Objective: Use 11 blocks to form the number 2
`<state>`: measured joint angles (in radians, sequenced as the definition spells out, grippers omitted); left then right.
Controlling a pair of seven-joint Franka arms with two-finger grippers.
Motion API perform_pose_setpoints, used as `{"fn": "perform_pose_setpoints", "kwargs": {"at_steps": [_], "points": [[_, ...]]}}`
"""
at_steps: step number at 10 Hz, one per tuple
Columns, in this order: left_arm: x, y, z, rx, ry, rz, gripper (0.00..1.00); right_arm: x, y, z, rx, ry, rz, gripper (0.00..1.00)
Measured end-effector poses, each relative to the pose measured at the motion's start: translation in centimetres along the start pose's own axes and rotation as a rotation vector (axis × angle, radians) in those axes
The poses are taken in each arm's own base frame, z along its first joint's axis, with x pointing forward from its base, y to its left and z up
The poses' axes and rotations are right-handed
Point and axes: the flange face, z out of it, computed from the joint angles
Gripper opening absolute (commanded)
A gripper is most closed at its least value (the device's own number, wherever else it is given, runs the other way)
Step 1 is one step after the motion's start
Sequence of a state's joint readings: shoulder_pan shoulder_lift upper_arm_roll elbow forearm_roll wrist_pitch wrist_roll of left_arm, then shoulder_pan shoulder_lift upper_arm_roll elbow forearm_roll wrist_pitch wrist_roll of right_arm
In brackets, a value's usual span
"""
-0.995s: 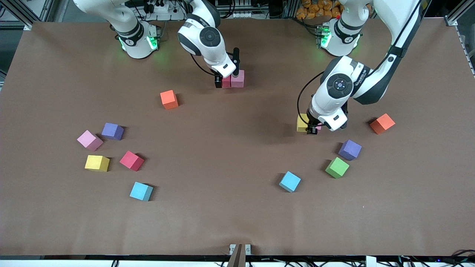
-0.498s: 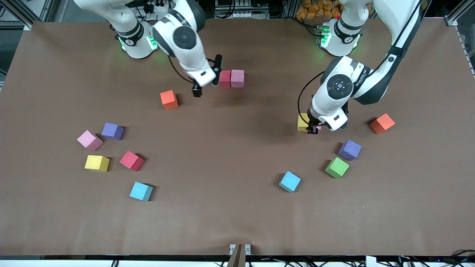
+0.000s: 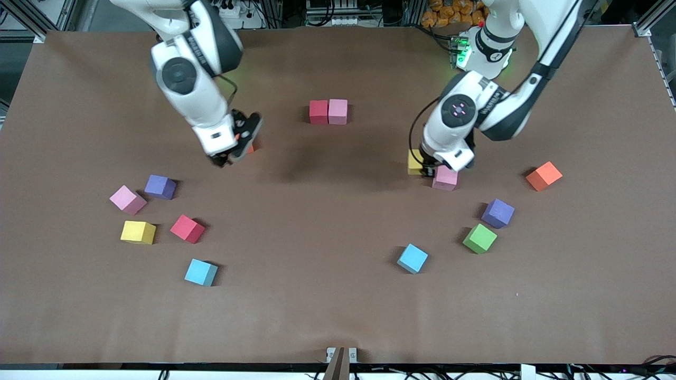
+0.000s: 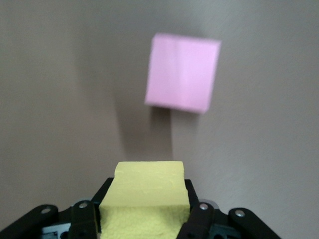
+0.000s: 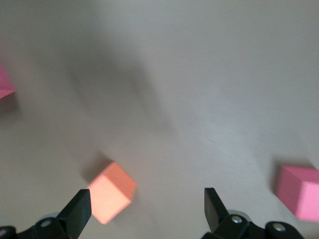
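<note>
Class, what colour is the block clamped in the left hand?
Yellow. The block shows best in the left wrist view, held in the left hand.

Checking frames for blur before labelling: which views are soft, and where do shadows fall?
Front view: sharp, soft shadows beside blocks. Left wrist view: pink block blurred, yellow block in the end effector clearer. Right wrist view: orange block smeared, broad shadow across the table.

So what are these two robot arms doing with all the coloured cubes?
They are arranging foam blocks. The left gripper is shut on a yellow block lifted over the table, beside a pink block. The right gripper hangs open over an orange cube. A red block and another pink block already sit touching.
</note>
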<state>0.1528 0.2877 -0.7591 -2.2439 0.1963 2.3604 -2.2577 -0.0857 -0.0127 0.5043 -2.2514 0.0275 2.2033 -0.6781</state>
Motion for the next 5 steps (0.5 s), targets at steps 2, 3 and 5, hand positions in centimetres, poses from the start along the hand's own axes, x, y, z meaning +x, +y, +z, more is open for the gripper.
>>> {"fn": "perform_pose_setpoints", "kwargs": {"at_steps": [2, 3, 5], "points": [[-2.9, -3.4, 1.3, 0.004, -0.017, -0.036, 0.00, -3.4, 5.4, -0.7, -0.044, 0.005, 0.085, 1.00], [-4.0, -4.8, 1.6, 0.011, -0.018, -0.035, 0.00, -4.9, 7.5, -0.6, -0.055, 0.007, 0.120, 1.00], [-6.0, -8.3, 2.8, 0.017, -0.033, -0.018, 0.00, -7.4, 10.4, 0.8, -0.044, 0.013, 0.144, 1.00]]}}
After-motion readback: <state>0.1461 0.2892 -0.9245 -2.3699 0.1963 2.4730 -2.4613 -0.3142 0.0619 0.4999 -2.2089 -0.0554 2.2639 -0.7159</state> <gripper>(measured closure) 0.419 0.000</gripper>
